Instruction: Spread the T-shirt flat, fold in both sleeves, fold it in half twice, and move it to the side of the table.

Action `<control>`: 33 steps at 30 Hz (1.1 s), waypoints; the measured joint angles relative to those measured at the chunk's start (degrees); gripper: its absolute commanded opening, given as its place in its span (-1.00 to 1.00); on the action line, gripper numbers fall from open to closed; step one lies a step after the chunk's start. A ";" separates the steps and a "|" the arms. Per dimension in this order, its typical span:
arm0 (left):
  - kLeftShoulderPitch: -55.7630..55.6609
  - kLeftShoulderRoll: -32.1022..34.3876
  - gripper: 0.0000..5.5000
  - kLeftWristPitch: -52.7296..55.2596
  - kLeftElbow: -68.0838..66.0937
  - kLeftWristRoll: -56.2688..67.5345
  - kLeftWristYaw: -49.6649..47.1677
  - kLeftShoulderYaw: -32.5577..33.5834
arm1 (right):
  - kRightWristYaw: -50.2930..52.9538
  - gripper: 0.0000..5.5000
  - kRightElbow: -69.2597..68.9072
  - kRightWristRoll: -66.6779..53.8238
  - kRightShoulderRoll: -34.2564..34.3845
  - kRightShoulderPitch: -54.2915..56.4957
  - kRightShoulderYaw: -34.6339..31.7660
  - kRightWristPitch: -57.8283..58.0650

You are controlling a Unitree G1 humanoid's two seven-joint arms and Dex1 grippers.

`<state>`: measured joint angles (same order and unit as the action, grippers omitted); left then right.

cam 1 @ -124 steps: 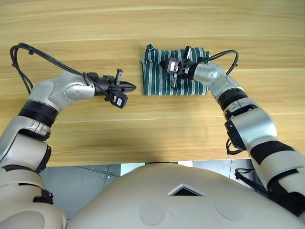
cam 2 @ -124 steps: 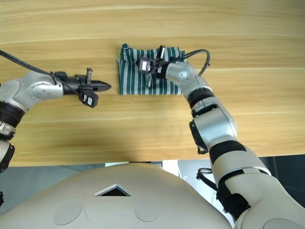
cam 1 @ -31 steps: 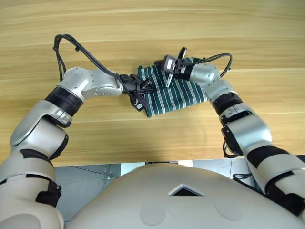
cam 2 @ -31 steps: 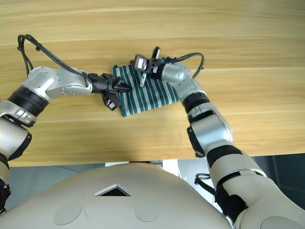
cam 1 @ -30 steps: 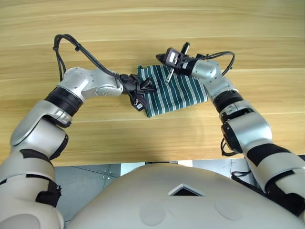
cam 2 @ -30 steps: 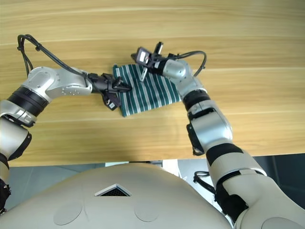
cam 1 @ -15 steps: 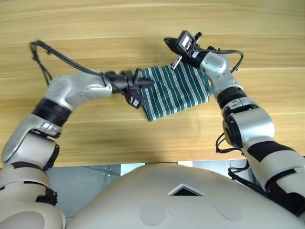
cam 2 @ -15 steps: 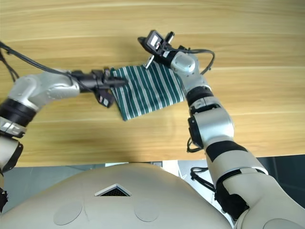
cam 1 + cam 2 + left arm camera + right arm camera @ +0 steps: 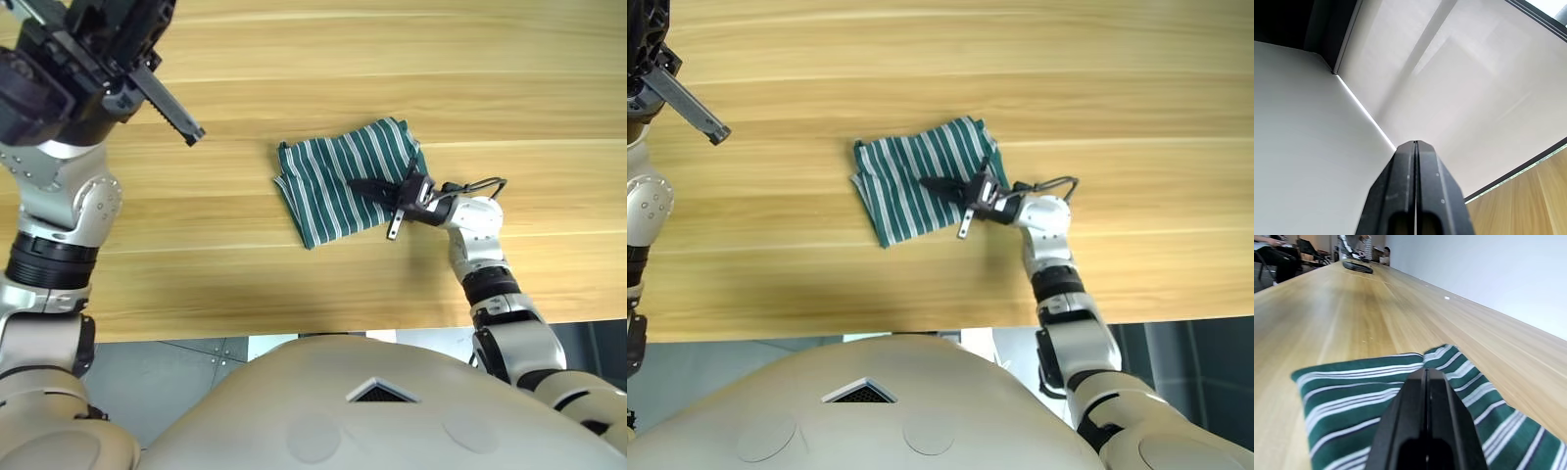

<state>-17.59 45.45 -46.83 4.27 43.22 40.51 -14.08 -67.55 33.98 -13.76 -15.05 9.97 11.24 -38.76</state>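
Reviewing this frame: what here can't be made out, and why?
1. Whether the right gripper touches the T-shirt: eye views look from above, and in the right wrist view its fingers cover the spot.
2. The T-shirt's fold layers: hidden under the top layer.
3. Dark object far down the table, right wrist view: too small, blurred.

You have lifted the left gripper (image 9: 192,136) off the left edge of the T-shirt (image 9: 328,186); it now hangs high and far to the left, fingers together. Your right gripper (image 9: 355,183) has swung from the shirt's far edge to its right side. Since the first frames the shirt has turned askew.
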 measured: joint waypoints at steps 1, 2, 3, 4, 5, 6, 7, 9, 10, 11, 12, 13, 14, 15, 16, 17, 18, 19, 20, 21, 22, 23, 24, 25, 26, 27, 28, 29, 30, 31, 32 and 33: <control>0.00 -1.58 -1.00 0.96 -1.68 -0.08 1.56 0.65 | 0.03 -0.99 -0.22 0.69 0.15 -0.11 0.79 0.15; -0.01 -3.26 -1.00 1.91 -3.65 -0.21 2.98 1.48 | 0.67 -0.99 -0.07 2.43 0.23 -0.15 1.62 0.31; -0.05 -4.63 -1.00 2.46 -5.24 -0.52 4.09 1.91 | 3.59 -0.99 1.78 6.22 0.29 0.41 2.76 0.28; -0.05 -5.94 -1.00 2.87 -6.55 -1.28 5.13 2.32 | 6.96 -0.99 3.69 9.44 0.56 0.97 3.65 -0.24; -0.14 -7.10 -1.00 3.39 -7.57 -2.18 5.81 2.75 | 11.38 -0.99 5.63 13.06 0.75 3.11 4.49 -0.50; -0.27 -8.30 -1.00 3.52 -8.82 -3.63 6.51 3.52 | 16.56 -0.99 8.05 17.02 0.99 5.95 5.32 -0.48; -0.40 -9.48 -1.00 3.56 -10.29 -5.16 7.34 3.96 | 21.53 -0.99 10.51 20.29 1.27 8.51 6.09 -0.16; -0.46 -11.13 -1.00 3.53 -11.92 -7.22 8.30 4.59 | 25.47 -0.99 12.31 22.05 1.95 9.78 6.39 -0.28; -0.46 -12.41 -1.00 3.56 -12.81 -8.22 9.07 4.98 | 27.57 -0.99 13.18 22.52 2.75 10.30 6.50 -0.38; -0.50 -13.10 -1.00 3.55 -13.14 -9.10 9.59 5.53 | 29.89 -0.99 14.17 23.77 3.10 11.07 6.81 -0.32; -0.52 -13.52 -1.00 3.55 -13.38 -9.59 10.06 5.77 | 32.76 -0.99 15.58 25.08 3.35 12.26 7.24 -0.01; -0.51 -14.44 -1.00 3.56 -13.79 -10.36 10.61 6.01 | 38.16 -0.99 18.28 28.09 3.53 15.16 8.27 2.06; -0.50 -15.00 -1.00 3.55 -14.22 -10.43 11.17 6.24 | 41.77 -0.99 20.46 29.77 3.71 17.32 8.96 3.84; -0.48 -15.40 -1.00 3.56 -14.62 -10.49 11.41 6.53 | 44.68 -0.99 22.56 30.65 4.06 19.09 9.07 5.43; -0.48 -15.77 -1.00 3.56 -14.76 -10.58 11.48 6.73 | 46.80 -0.99 24.39 30.72 4.57 20.63 8.87 7.06; -0.48 -16.16 -1.00 3.55 -14.90 -10.64 11.51 6.88 | 48.73 -0.99 26.12 30.43 5.07 22.11 8.11 8.66; -0.46 -16.76 -1.00 3.55 -15.01 -10.65 11.54 6.96 | 50.58 -0.99 28.38 29.41 5.72 23.93 6.58 11.28; -0.35 -17.07 -1.00 3.55 -15.09 -10.65 11.56 7.19 | 52.15 -0.99 30.54 27.31 6.11 25.56 4.30 14.25; -0.21 -17.46 -1.00 3.55 -15.24 -10.65 11.65 7.81 | 53.58 -0.99 32.65 24.85 6.19 27.32 1.20 17.47; -0.19 -17.64 -1.00 3.56 -15.62 -10.69 11.81 8.04 | 54.33 -0.99 34.03 22.75 6.20 28.36 -1.41 19.55; -0.08 -18.18 -1.00 3.58 -16.83 -11.29 12.10 8.30 | 56.37 -0.99 36.15 17.80 5.94 29.76 -6.96 23.32; 0.19 -18.60 -1.00 3.69 -17.79 -11.60 12.35 8.45 | 57.81 -0.99 37.48 13.92 5.18 30.66 -11.61 25.78; 0.60 -19.04 -1.00 3.98 -18.71 -11.69 12.40 8.70 | 60.13 -0.99 38.62 9.25 4.01 31.47 -17.26 28.12; 1.25 -19.21 -1.00 4.44 -19.67 -12.08 12.42 9.12 | 62.93 -0.99 39.62 4.22 2.18 31.89 -23.33 30.03; 2.17 -19.52 -1.00 4.56 -20.33 -12.46 12.41 10.04 | 65.72 -0.99 40.37 0.19 -0.04 32.18 -28.58 31.45; 3.09 -19.77 -1.00 4.58 -20.86 -12.52 12.35 10.80 | 68.25 -0.99 40.80 -2.83 -2.76 32.06 -32.85 32.65; 3.37 -20.01 -1.00 4.54 -21.51 -12.73 12.26 11.18 | 69.82 -0.99 41.04 -4.58 -3.87 31.93 -35.35 32.87; 3.74 -20.57 -1.00 4.53 -22.86 -13.25 12.02 12.10 | 71.76 -0.99 41.10 -6.60 -4.94 31.77 -38.28 33.02; 3.84 -20.96 -1.00 4.49 -24.12 -13.72 11.80 12.82 | 72.91 -0.99 41.11 -7.70 -5.50 31.69 -40.09 33.03; 3.97 -21.38 -1.00 4.65 -26.31 -13.76 11.48 13.87 | 74.48 -0.99 41.07 -8.86 -6.34 31.50 -42.46 32.99; 4.04 -21.53 -1.00 4.75 -27.54 -13.74 11.35 14.85 | 75.08 -0.99 41.04 -9.52 -6.78 31.36 -43.72 32.91; 3.99 -21.67 -1.00 5.00 -28.87 -13.74 11.36 15.63 | 75.29 -0.99 41.02 -9.92 -7.00 31.27 -44.97 32.68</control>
<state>-13.60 23.78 -41.83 -24.60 29.48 51.87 1.55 7.73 75.00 -23.68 -22.04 41.24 -33.74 -6.09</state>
